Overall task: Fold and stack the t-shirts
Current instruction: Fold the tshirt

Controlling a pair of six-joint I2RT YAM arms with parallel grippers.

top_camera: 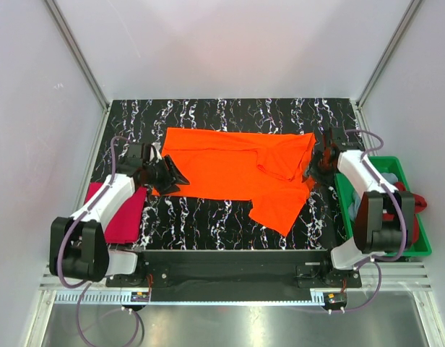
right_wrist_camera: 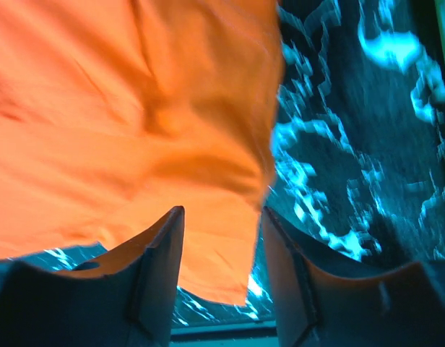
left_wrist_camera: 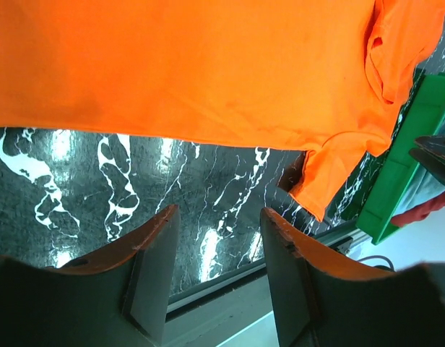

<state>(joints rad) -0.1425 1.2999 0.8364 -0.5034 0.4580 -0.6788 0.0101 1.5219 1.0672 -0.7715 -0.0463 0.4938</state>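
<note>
The left end effector [left_wrist_camera: 219, 217] and the right end effector [right_wrist_camera: 219, 213] are both spread apart, holding nothing, at each end of the orange t-shirt [top_camera: 230, 170] lying on the tabletop [top_camera: 208, 224], and the green tray [top_camera: 422, 238] has a dark red t-shirt [top_camera: 417, 201] in it.

The orange t-shirt [top_camera: 237, 170] covers the middle of the table [top_camera: 208, 224]. Behind it, 1 narrow strip of uncovered marble runs the table's width. In front of it, a wider open band reaches the near edge. Left of it, the left gripper [top_camera: 176, 176], jaws apart, and the magenta t-shirt [top_camera: 127, 220] take up the side. Right of it, the right gripper [top_camera: 316, 168], jaws apart, and the green tray [top_camera: 347, 213] block the way.
</note>
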